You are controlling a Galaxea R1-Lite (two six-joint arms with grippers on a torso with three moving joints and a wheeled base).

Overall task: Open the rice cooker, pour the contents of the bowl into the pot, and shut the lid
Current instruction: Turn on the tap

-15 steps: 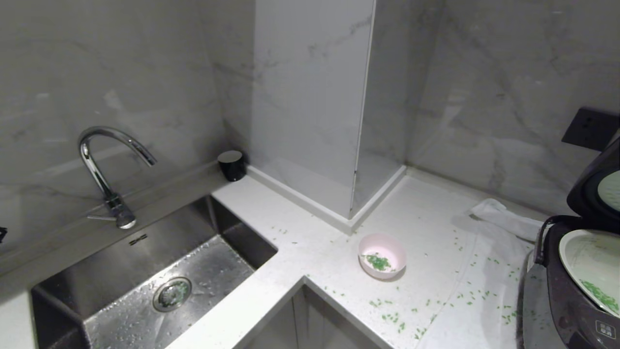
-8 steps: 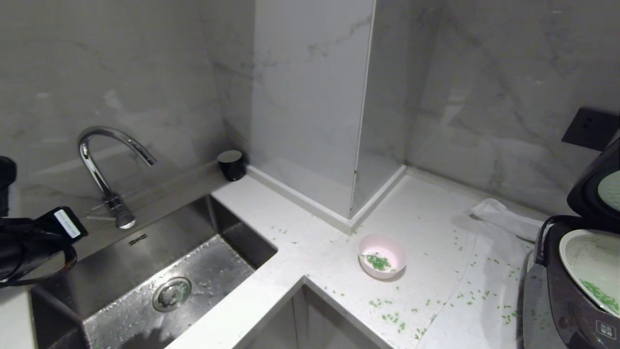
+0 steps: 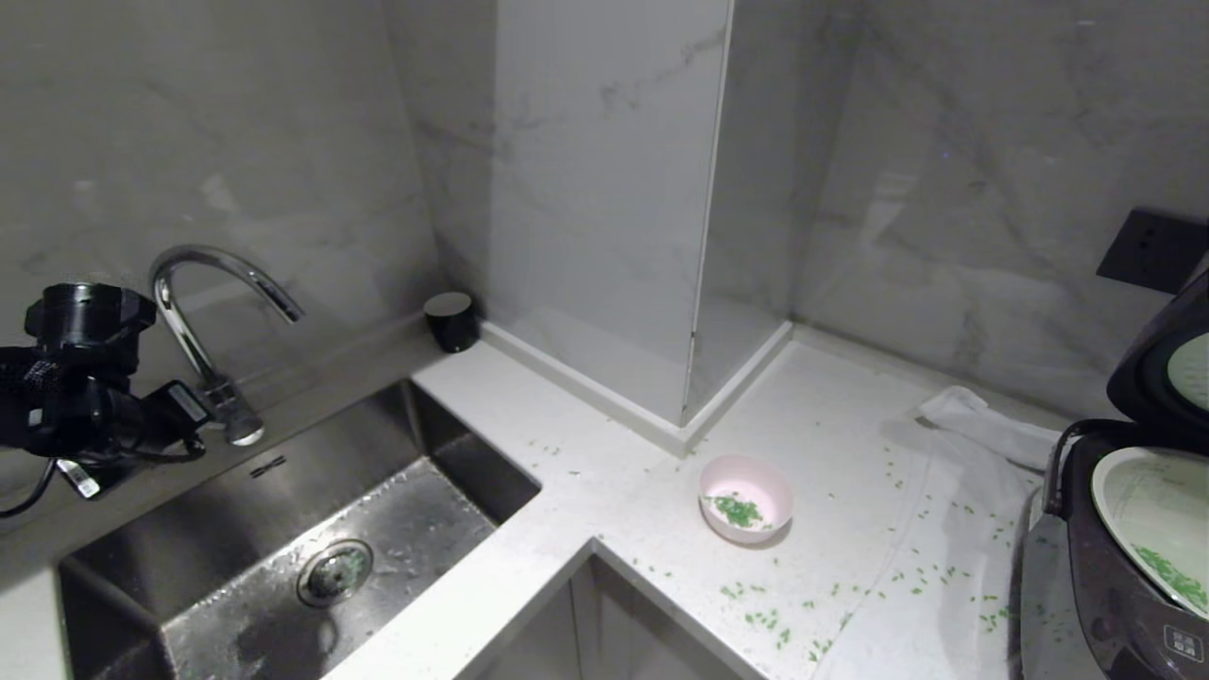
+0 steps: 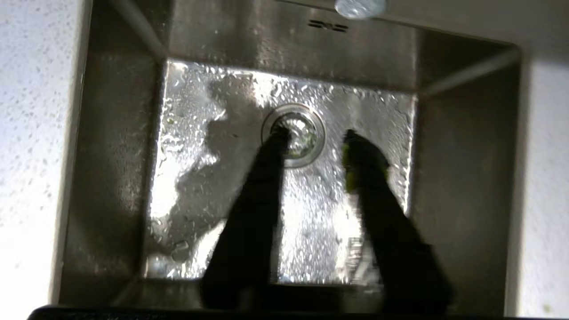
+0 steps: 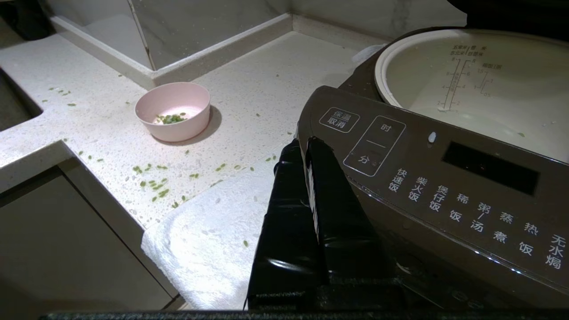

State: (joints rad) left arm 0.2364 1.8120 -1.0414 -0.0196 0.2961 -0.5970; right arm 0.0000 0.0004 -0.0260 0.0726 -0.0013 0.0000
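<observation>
The small pink bowl (image 3: pixel 727 472) stands on the white counter, a little heap of green bits (image 3: pixel 738 511) inside it. At the right edge sits the dark rice cooker (image 3: pixel 1115 586), its lid (image 3: pixel 1157 368) standing open. Its pale pot (image 3: pixel 1148 501) holds some green bits (image 3: pixel 1171 574). My left arm (image 3: pixel 85 406) hangs far left by the faucet. There my left gripper (image 4: pixel 315 133) is open above the sink drain (image 4: pixel 300 135) with nothing between its fingers. My right gripper (image 5: pixel 304 142) is shut and empty beside the cooker's front panel (image 5: pixel 444 178), right of the bowl (image 5: pixel 178 126).
A steel sink (image 3: pixel 283 472) with a curved faucet (image 3: pixel 203 283) fills the left. A black cup (image 3: pixel 451 321) stands at the back beside a marble pillar (image 3: pixel 604 208). A white towel (image 3: pixel 982 430) lies under the cooker. Loose green bits (image 3: pixel 774 623) dot the counter.
My left arm has come into the head view from the left edge and gone down beside the faucet. The bowl, the cooker and the open lid have not moved.
</observation>
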